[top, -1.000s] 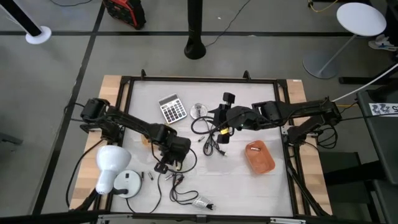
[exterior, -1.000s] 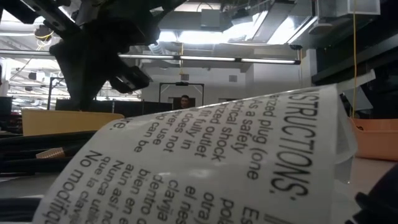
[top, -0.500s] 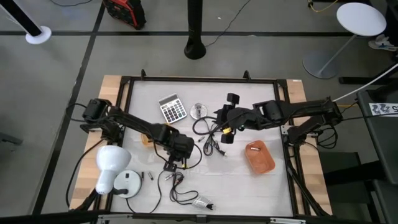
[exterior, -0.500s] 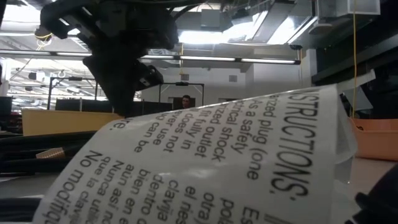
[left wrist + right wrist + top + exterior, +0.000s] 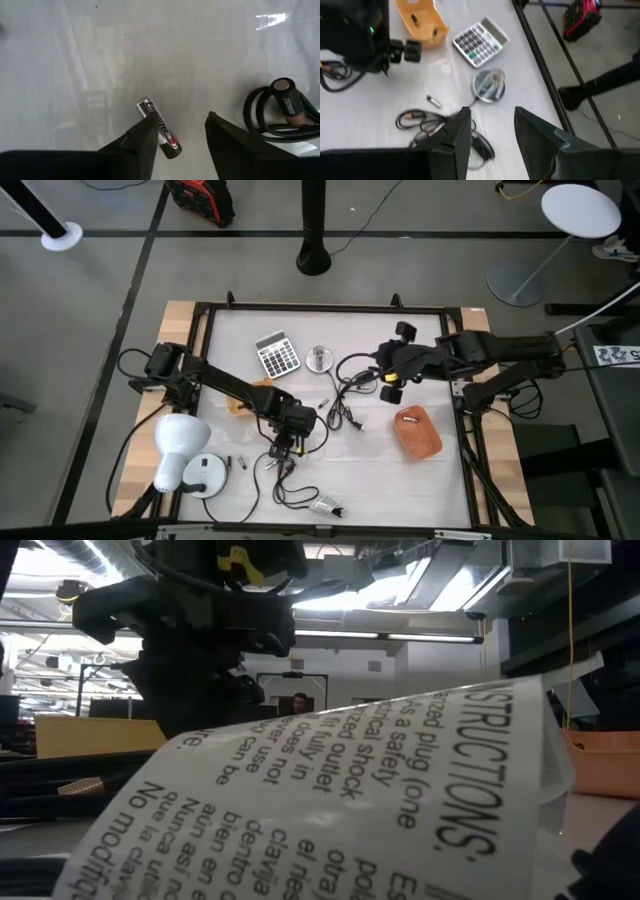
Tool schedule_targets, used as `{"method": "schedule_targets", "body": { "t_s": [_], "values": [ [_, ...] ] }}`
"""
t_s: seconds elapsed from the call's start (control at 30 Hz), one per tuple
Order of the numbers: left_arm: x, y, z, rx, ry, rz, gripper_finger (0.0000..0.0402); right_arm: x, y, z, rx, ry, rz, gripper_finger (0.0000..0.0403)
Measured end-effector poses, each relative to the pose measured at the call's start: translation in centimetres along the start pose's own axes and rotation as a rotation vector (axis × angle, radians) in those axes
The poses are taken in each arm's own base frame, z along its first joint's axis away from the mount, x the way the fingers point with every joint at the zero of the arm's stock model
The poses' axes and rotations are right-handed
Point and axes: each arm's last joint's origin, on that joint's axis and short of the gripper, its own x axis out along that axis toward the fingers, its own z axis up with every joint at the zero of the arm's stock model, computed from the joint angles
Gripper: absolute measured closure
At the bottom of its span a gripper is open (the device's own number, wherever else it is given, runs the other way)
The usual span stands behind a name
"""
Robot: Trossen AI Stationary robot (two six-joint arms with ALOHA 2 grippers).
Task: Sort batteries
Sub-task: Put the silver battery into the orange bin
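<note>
Left gripper (image 5: 285, 442) sits low over the white table (image 5: 420, 480), front-centre, just ahead of the yellow bin (image 5: 242, 398). In the left wrist view we see its fingers (image 5: 142, 142) spread apart, w/ an AAA battery (image 5: 160, 129) lying flat on the table in the gap, nearer one finger; nothing pinched. We can't tell whether that finger touches the cell. A black coiled cable (image 5: 280, 107) lies close beside.

Right gripper (image 5: 392, 372) is raised over the table's right-centre, next to the cable tangle (image 5: 345, 405). Right wrist view: fingers (image 5: 457, 132) parted, empty.

Other cells we can make out:
- one loose battery (image 5: 434, 102) on bare table btw. the silver disc (image 5: 489, 83) and the tangle; same one in the high view (image 5: 322, 403).
- two small ones (image 5: 235, 465) approx. beside the round white object (image 5: 205, 475), front-left.
- the yellow bin holds two thin items (image 5: 415, 20), prob. batteries, too small for us to confirm.

An orange tray (image 5: 417, 432) sits right of centre w/ one small item inside. Calculator (image 5: 277, 355) lies at the rear, left of the disc. White lamp (image 5: 175, 442) lies at the front-left edge.

Low view mostly blocked by a printed label (image 5: 330, 800); dark arm (image 5: 200, 640) behind it.
</note>
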Motion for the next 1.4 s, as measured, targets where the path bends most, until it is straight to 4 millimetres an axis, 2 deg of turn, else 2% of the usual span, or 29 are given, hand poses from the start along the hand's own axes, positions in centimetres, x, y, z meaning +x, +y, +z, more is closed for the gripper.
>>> {"method": "schedule_targets", "body": {
  "t_s": [0.27, 0.43, 0.77, 1.1, 1.3, 1.4],
  "values": [
    [0.0, 0.3, -0.1, -0.118, -0.003, 0.075, 0.0229, -0.2, -0.3, -1.1, 0.014, 0.092, -0.024, 0.0259],
    [0.0, 0.3, 0.0, -0.130, -0.008, 0.108, 0.0229, -0.3, -0.4, -1.5, 0.009, 0.129, -0.032, 0.0259],
    [1.9, 0.7, -0.2, -0.156, 0.039, 0.152, 0.0269, -0.9, -0.8, -2.1, -0.010, 0.165, -0.039, 0.0259],
    [2.1, 0.7, -0.2, -0.172, 0.039, 0.156, 0.0361, -4.1, -2.5, -3.1, 0.027, 0.092, -0.025, 0.0259],
    [1.9, 1.1, 0.2, -0.236, 0.012, 0.137, 0.0364, -6.1, -3.7, -3.8, 0.057, 0.034, -0.014, 0.0259],
    [1.6, 1.4, 0.9, -0.266, -0.010, 0.128, 0.0352, -7.3, -4.3, -4.3, 0.074, 0.000, -0.007, 0.0259]
  ]
}}
